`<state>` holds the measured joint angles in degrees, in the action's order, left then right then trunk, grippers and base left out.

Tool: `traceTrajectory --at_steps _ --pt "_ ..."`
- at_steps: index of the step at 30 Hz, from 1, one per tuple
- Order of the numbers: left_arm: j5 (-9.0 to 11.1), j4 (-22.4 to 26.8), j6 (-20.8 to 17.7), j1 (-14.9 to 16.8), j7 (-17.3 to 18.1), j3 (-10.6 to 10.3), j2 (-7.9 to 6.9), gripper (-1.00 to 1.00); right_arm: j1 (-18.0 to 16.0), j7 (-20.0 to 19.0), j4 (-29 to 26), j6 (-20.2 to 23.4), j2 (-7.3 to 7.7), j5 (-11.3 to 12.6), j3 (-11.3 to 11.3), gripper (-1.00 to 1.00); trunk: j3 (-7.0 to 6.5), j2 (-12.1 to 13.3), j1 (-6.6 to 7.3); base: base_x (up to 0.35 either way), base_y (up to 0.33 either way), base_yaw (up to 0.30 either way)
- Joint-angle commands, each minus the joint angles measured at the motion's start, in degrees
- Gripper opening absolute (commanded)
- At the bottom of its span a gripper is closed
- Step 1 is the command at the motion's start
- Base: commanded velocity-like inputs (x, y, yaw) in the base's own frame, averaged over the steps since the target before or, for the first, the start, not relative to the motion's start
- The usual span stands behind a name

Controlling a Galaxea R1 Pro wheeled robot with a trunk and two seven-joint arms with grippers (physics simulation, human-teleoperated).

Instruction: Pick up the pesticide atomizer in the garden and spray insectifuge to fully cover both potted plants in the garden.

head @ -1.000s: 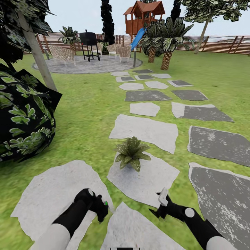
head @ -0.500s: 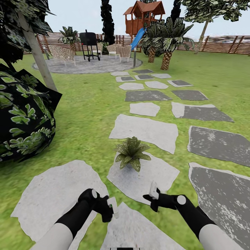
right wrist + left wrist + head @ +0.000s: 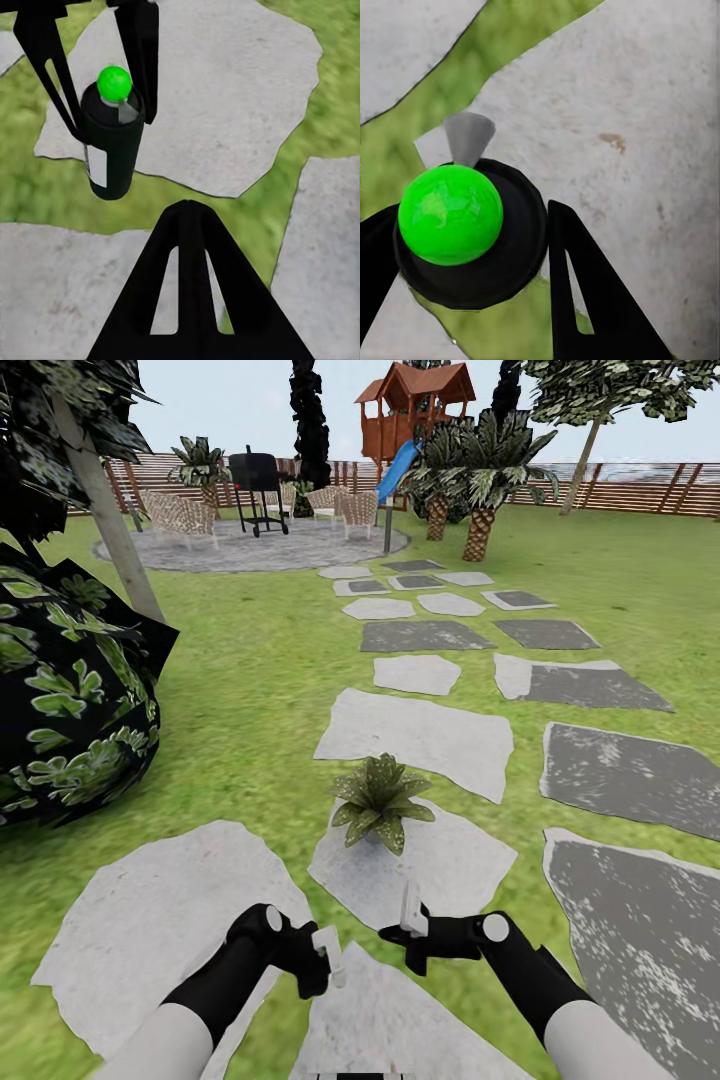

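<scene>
The left gripper (image 3: 318,960) is clamped on the pesticide atomizer (image 3: 112,142), its black fingers (image 3: 142,52) pressed against both sides of the dark bottle over the stepping stones (image 3: 395,870). The right gripper (image 3: 408,932) hovers just beside it; its fingers are together, as both show with their tips meeting. One potted plant (image 3: 381,800) sits at the far edge of the pale stone ahead.

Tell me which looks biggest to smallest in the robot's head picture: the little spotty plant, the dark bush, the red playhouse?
1. Dark bush, though it is nearest, which inflates it.
2. Red playhouse and potted plant look about alike; the playhouse is far off, so no ranking.
</scene>
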<state>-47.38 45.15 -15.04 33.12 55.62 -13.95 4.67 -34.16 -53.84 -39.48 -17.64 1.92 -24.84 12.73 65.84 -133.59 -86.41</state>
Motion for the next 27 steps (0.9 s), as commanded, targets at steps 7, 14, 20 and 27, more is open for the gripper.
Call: traceTrajectory --at_steps 7,14,20,27 --pt "0.18 0.19 -0.68 0.02 -1.24 0.09 1.44 -1.00 -0.03 -0.05 -0.07 -0.29 -0.60 -0.38 0.11 -1.00 0.05 -0.02 0.01 0.000 0.000 0.000" --pt "0.19 0.20 -0.69 0.02 -1.38 0.24 1.85 -1.00 -0.03 -0.12 -0.07 -0.29 -1.51 -0.38 0.11 -1.00 0.05 -0.02 0.01 0.000 0.000 0.000" --pt "1.45 0.20 -0.69 0.02 -1.40 0.29 2.01 -1.00 -0.03 -0.12 0.14 -0.29 -2.32 -0.38 0.11 -1.00 0.05 -0.02 0.01 0.000 0.000 0.000" --pt "3.06 0.19 -0.69 0.02 -1.40 0.24 2.09 -1.00 -0.03 -0.12 0.35 -0.29 -2.35 -0.38 0.11 -1.00 0.05 -0.02 0.01 0.000 0.000 0.000"
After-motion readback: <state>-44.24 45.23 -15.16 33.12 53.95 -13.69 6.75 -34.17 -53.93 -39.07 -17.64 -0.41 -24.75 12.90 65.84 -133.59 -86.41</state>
